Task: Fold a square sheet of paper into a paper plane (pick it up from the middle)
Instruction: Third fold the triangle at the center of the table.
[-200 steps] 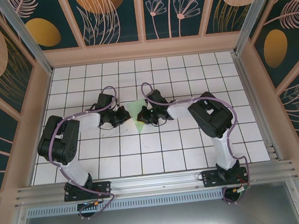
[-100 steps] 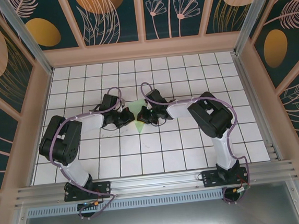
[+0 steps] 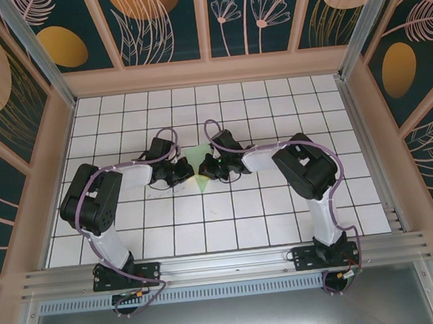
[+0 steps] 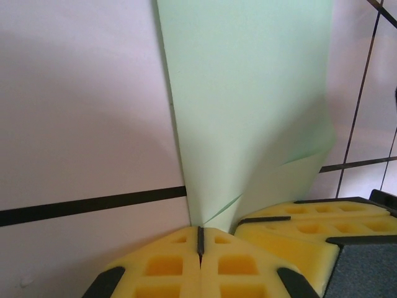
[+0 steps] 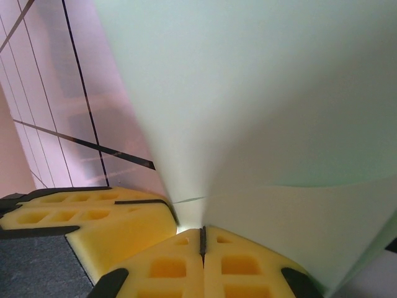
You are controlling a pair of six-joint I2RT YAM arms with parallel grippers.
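The pale mint-green sheet of paper (image 3: 198, 163) is folded into a narrow wedge at the middle of the tiled table (image 3: 207, 223). My left gripper (image 3: 183, 170) is against its left side and my right gripper (image 3: 209, 167) against its right, tips almost touching. In the left wrist view the paper (image 4: 248, 93) narrows down into the seam of the left gripper (image 4: 200, 231), whose yellow jaws are shut on its fold. In the right wrist view the paper (image 5: 260, 93) rises curved from the shut right gripper (image 5: 201, 233). Each view catches the other gripper's yellow fingers (image 4: 291, 223) (image 5: 93, 211) right alongside.
White grid tiles stretch all round the paper. Wooden walls with dark leaf-pattern panels (image 3: 208, 64) enclose the table on three sides. An aluminium rail (image 3: 225, 263) carries both arm bases at the near edge.
My left gripper has slid a little right toward the right one, and the paper between them has kept much the same wedge shape. The right arm has hardly moved.
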